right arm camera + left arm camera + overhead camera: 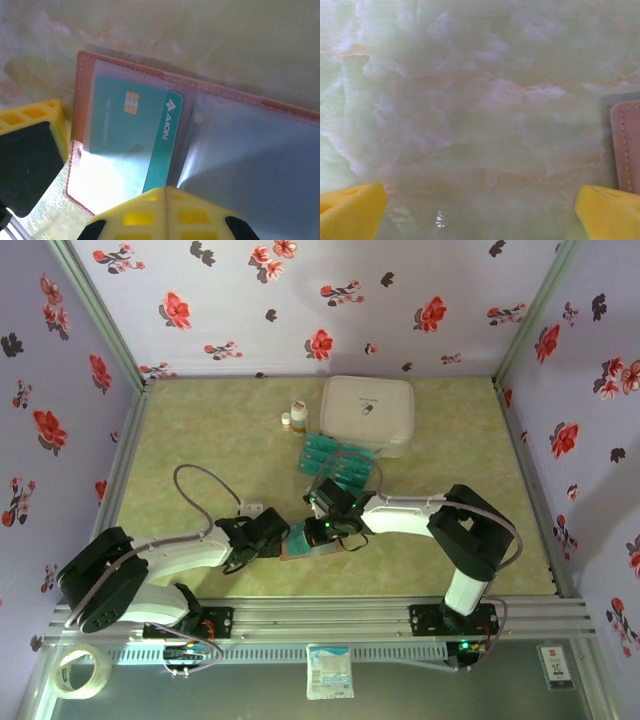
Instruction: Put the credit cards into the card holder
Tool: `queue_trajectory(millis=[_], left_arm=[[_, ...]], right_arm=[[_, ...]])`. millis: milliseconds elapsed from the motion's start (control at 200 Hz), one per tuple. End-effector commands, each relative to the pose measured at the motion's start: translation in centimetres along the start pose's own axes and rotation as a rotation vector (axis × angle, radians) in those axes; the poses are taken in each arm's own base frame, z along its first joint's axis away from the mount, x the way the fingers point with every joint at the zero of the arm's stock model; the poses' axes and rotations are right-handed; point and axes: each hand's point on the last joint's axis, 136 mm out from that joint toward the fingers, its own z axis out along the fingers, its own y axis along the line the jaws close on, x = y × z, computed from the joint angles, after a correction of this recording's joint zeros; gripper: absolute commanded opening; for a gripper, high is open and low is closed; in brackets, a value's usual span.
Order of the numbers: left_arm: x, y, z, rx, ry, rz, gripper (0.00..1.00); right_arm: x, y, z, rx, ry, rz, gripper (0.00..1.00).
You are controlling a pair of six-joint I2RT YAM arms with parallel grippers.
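we see the card holder (305, 545) lying open and flat on the green marbled table (200, 450), between the two grippers. the right gripper (322, 532) hangs right over it with its yellow fingers pressed together. in its wrist view the right gripper (165, 200) points its closed tips at the open card holder (250, 145), just ahead of them. a teal card (135, 130) sits in the holder's left pocket, ahead and to the left of those tips. most of it looks pale under the clear sleeve, and its right strip is brighter. the card's near corner runs in beside the tips, and we cannot tell whether they touch it or pinch it.

the left gripper (275, 538) rests low on the table, released, with its fingers spread wide. from its wrist view, the left gripper (480, 215) has bare table between its fingertips, and the stitched brown edge of the card holder (626, 145) lies just beyond its right fingertip (610, 212).

past the right gripper, away from the arm bases, more teal cards (338, 464) lie in a row. behind them are a white case (368, 412) and two small bottles (294, 417).
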Motion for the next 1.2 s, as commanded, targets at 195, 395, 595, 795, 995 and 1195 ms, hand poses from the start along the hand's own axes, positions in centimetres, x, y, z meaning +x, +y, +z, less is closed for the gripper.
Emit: queue_trajectory(millis=[195, 395, 595, 795, 995, 1195], left_arm=[[0.8, -0.9, 1.3, 0.023, 0.037, 0.018, 1.0], [1.1, -1.1, 1.6, 0.03, 0.039, 0.017, 1.0], [1.0, -0.6, 1.1, 0.021, 0.035, 0.01, 1.0], [0.0, 2.5, -0.4, -0.087, -0.003, -0.071, 1.0], [-0.9, 4.7, -1.5, -0.122, -0.04, -0.143, 1.0], [-1.8, 4.6, -2.6, -0.074, -0.084, -0.144, 1.0]], right_arm=[[0.7, 1.1, 1.1, 0.0, 0.04, -0.041, 0.0], [0.6, 2.0, 1.5, -0.026, 0.047, -0.037, 0.0], [0.4, 2.3, 1.1, -0.025, 0.039, -0.046, 0.0], [-0.4, 2.2, -1.1, 0.01, -0.006, -0.067, 0.0], [-1.2, 2.4, -3.0, 0.015, -0.048, -0.066, 0.02], [-1.5, 1.4, -4.3, 0.039, -0.08, -0.051, 0.15]])
